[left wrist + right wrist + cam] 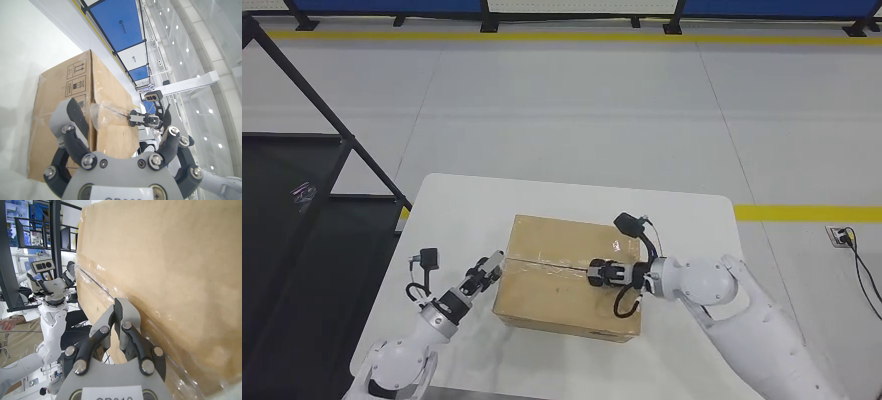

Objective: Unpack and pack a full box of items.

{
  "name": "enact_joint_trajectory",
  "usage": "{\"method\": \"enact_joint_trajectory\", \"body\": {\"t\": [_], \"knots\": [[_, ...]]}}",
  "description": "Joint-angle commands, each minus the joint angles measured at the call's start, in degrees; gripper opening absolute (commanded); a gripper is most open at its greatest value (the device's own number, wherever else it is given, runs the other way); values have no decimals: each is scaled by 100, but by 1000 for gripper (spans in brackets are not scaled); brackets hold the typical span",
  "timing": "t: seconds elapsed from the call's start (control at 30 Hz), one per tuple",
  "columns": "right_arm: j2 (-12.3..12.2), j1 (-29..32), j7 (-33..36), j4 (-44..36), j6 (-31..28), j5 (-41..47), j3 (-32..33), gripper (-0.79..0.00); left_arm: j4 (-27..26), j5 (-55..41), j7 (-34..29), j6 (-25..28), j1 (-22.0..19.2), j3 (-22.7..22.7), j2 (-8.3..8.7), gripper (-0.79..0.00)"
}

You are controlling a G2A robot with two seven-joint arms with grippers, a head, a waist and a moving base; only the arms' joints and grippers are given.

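The white table (447,205) is carrying a closed cardboard box (554,248) near its middle. The flaps are lying shut, so the contents are staying hidden. The left gripper (488,270) is hovering just beside the box's left side, its fingers spread open around the end of the seam. The right gripper (594,272) is moving over the box top with fingers pressed together, holding nothing, tips at the clear tape (542,263) on the seam.

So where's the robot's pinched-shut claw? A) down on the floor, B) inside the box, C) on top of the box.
C: the right gripper, shut, is moving on top of the closed box, right at the tape along its middle seam.
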State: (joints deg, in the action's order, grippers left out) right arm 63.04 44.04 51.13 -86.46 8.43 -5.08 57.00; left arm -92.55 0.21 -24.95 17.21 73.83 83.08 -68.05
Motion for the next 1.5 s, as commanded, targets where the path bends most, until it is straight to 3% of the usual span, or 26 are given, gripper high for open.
{"method": "enact_joint_trajectory", "body": {"t": [0.0,0.33,0.67,1.07,1.47], "knots": [[-66,237,-82,-132,97,-26,274,-785,-6,9,4,1,-7,-6,1,0],[-287,1093,-163,-368,-219,255,1315,-785,19,7,0,0,-40,-15,7,0],[-371,1382,-93,-113,-441,586,1805,-785,56,6,-10,-26,-108,-51,8,0],[-380,1399,-100,127,-256,710,1823,-785,80,22,-11,-79,-207,-149,1,0],[-336,1044,-21,662,-170,756,1584,-785,61,61,17,-98,-203,-219,-3,0]]}}
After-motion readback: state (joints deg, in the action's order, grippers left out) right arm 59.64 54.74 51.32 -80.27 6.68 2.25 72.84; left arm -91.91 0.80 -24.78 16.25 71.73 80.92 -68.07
